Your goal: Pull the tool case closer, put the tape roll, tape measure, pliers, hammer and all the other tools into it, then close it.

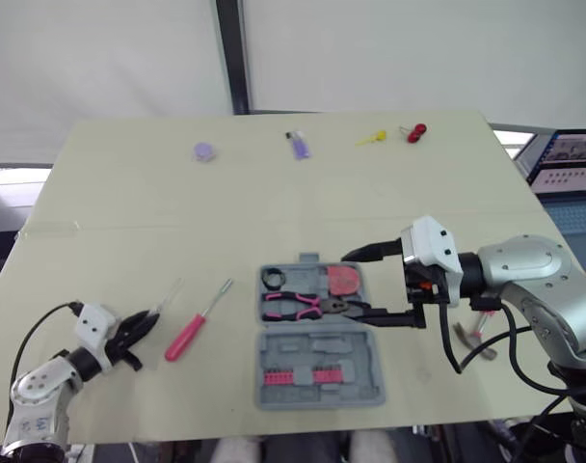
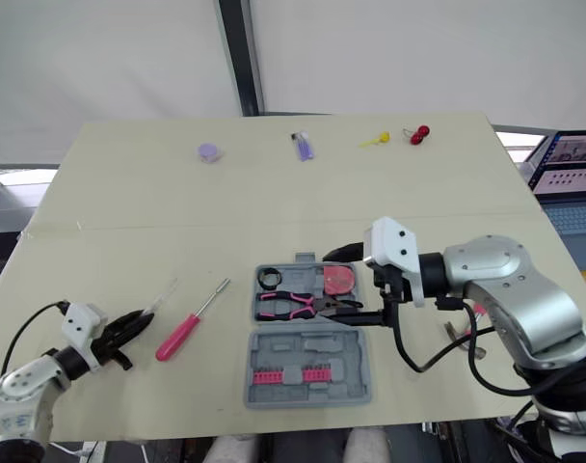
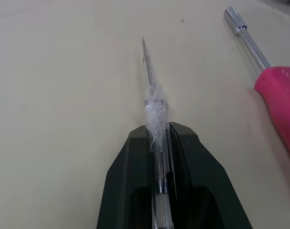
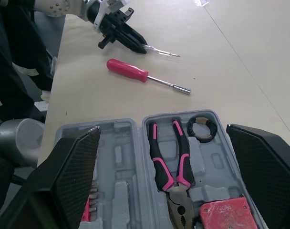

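The grey tool case (image 1: pixel 317 338) lies open near the table's front middle. Its far half holds a black tape roll (image 1: pixel 273 279), pink-handled pliers (image 1: pixel 298 306) and a red tape measure (image 1: pixel 344 281). My right gripper (image 1: pixel 362 287) hovers open over the case's right side, fingers (image 4: pixel 73 176) spread wide with nothing between them. The hammer (image 1: pixel 471 338) lies right of the case, partly hidden by my right arm. At the front left, my left gripper (image 1: pixel 144 323) is shut on a thin clear-handled screwdriver (image 3: pixel 150 81) held just above the table. A pink-handled screwdriver (image 1: pixel 192 328) lies beside it.
Along the far edge sit a purple disc (image 1: pixel 204 151), a small purple item (image 1: pixel 299 145), a yellow item (image 1: pixel 372 137) and a red item (image 1: pixel 415 132). A screen (image 1: pixel 572 164) stands off the table's right side. A seam (image 1: pixel 177 228) crosses the tabletop.
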`<act>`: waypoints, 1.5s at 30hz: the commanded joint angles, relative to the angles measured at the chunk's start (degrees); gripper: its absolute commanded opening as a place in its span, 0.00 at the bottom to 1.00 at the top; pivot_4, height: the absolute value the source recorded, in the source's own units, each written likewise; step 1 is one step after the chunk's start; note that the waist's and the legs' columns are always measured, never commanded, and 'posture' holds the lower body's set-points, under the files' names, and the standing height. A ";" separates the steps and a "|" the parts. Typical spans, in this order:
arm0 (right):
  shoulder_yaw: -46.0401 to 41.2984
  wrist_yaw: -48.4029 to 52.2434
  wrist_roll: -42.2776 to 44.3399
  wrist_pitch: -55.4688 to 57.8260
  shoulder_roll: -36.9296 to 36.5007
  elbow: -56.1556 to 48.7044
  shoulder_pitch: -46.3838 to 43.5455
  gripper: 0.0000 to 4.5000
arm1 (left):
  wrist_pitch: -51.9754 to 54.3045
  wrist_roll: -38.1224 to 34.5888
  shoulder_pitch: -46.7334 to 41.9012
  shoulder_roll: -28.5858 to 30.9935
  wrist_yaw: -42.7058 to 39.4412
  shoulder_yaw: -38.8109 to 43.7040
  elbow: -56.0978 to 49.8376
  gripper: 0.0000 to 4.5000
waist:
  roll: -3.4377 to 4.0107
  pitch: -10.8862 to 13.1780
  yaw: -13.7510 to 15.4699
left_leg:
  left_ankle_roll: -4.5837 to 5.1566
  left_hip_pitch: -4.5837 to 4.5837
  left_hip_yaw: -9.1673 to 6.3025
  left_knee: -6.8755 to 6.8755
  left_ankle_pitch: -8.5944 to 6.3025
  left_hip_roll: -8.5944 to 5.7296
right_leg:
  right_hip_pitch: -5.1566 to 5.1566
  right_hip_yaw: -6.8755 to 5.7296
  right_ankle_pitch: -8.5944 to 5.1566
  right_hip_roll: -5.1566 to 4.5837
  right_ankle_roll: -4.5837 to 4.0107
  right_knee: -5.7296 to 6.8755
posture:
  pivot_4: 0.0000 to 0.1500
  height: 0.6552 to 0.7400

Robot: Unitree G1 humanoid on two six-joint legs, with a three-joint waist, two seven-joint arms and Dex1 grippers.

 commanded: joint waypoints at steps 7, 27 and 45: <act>-6.35 1.01 1.18 -1.37 -4.46 -0.74 5.86 1.00 | 25.74 -12.21 -10.85 16.58 -14.75 -4.57 -26.85 0.01 | -0.17 0.06 0.15 | 0.01 -0.14 -0.05 0.03 -0.01 0.00 | -0.02 -0.04 0.01 0.00 -0.02 -0.07 | 1.00 1.00; -13.81 -0.74 0.35 -1.86 -8.21 -0.42 18.28 1.00 | 41.61 1.30 -39.71 12.54 -25.02 -35.87 -33.81 0.01 | -0.18 0.12 0.20 | 0.03 -0.21 0.11 0.06 -0.02 0.00 | -0.11 0.00 0.02 0.03 -0.03 -0.08 | 1.00 1.00; -14.99 1.44 2.99 0.64 -12.23 -3.79 20.78 1.00 | 50.54 11.29 -41.68 1.11 -17.28 -47.25 -38.43 0.01 | -0.20 0.14 0.42 | 0.06 -0.39 0.05 0.25 -0.02 0.00 | -0.13 -0.04 0.07 0.02 -0.05 -0.09 | 1.00 1.00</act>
